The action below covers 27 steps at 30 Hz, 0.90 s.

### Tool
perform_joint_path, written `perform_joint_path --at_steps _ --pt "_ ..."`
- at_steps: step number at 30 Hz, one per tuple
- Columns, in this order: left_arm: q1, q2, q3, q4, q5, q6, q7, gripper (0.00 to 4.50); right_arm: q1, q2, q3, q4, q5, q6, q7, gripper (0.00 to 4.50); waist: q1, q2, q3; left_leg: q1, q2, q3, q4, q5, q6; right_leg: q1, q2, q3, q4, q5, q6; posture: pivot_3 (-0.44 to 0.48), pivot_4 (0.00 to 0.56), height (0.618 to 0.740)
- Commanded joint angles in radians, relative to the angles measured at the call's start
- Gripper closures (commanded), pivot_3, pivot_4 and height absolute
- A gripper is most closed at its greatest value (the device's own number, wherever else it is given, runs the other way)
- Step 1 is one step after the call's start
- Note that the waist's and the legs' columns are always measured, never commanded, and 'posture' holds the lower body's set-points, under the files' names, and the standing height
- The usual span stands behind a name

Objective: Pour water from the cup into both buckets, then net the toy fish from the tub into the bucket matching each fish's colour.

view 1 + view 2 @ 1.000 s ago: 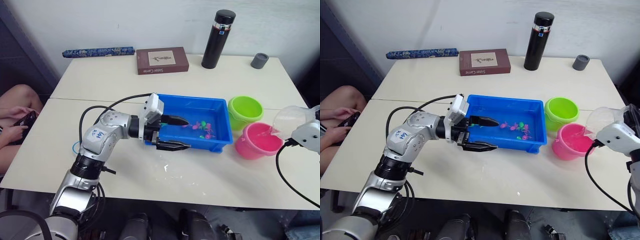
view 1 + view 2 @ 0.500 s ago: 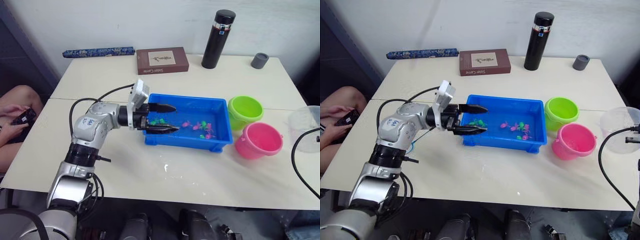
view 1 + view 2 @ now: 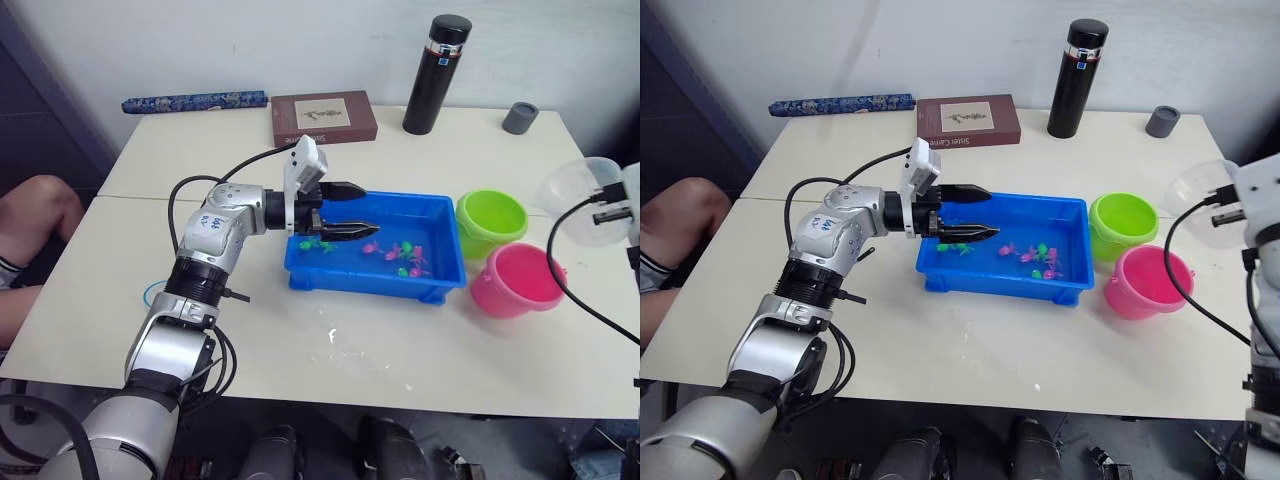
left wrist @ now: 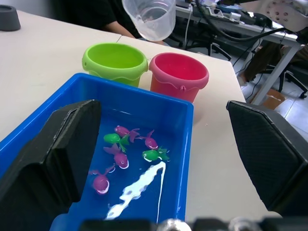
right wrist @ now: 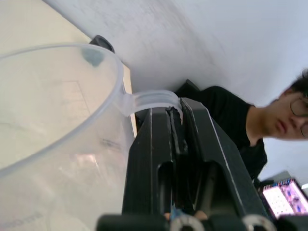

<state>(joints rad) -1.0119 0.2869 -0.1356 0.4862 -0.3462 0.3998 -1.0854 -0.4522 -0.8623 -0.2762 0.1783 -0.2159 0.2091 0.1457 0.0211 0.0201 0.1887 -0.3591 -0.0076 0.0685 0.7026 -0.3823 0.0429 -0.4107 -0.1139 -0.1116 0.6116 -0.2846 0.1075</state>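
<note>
Two buckets, lime bucket [image 3: 490,222] and pink bucket [image 3: 517,280], sit by the tabletop's right edge beside the blue tub [image 3: 378,245] with its toy fish [image 4: 120,159]. Right gripper [image 5: 177,126] pinches the clear cup's [image 3: 583,190] handle, lifting it above them, probably done pouring. Left gripper [image 3: 345,209] hangs spread wide over the tub, empty. Book [image 3: 324,118] text reads 'Sister Carrie'.

Fish [image 3: 405,254] in tub [image 3: 440,215], buckets [image 3: 490,222] just right of it.
</note>
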Motion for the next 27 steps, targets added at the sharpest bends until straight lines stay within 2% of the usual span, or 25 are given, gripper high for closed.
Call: perform_joint_path --at_steps 1,14,27 --pt "-0.026 0.0 0.019 -0.011 0.006 -0.023 -0.006 0.0 -0.064 -0.055 0.07 0.063 -0.094 -0.123 -0.046 4.48 0.0 0.0 0.0 0.0 0.0 -0.001 0.0 0.0 0.0 0.0 0.0 -0.001 0.0 0.0 0.0 0.0 0.15 0.74" --pt "-0.002 0.006 0.021 -0.05 0.004 -0.011 -0.001 0.0 -0.196 -0.188 0.381 0.205 -0.49 -0.415 -0.206 4.48 -0.001 0.0 0.0 -0.002 0.0 -0.001 -0.001 0.001 -0.001 -0.002 0.0 -0.001 0.0 0.0 0.0 0.0 0.15 0.74" --pt "-0.002 0.003 0.024 -0.056 0.002 -0.012 0.002 0.0 -0.194 -0.236 0.441 0.186 -0.66 -0.499 -0.296 4.48 -0.001 0.0 0.0 -0.003 0.0 -0.002 -0.001 0.001 -0.001 -0.002 0.0 -0.002 -0.001 0.0 0.0 0.0 0.15 0.74"
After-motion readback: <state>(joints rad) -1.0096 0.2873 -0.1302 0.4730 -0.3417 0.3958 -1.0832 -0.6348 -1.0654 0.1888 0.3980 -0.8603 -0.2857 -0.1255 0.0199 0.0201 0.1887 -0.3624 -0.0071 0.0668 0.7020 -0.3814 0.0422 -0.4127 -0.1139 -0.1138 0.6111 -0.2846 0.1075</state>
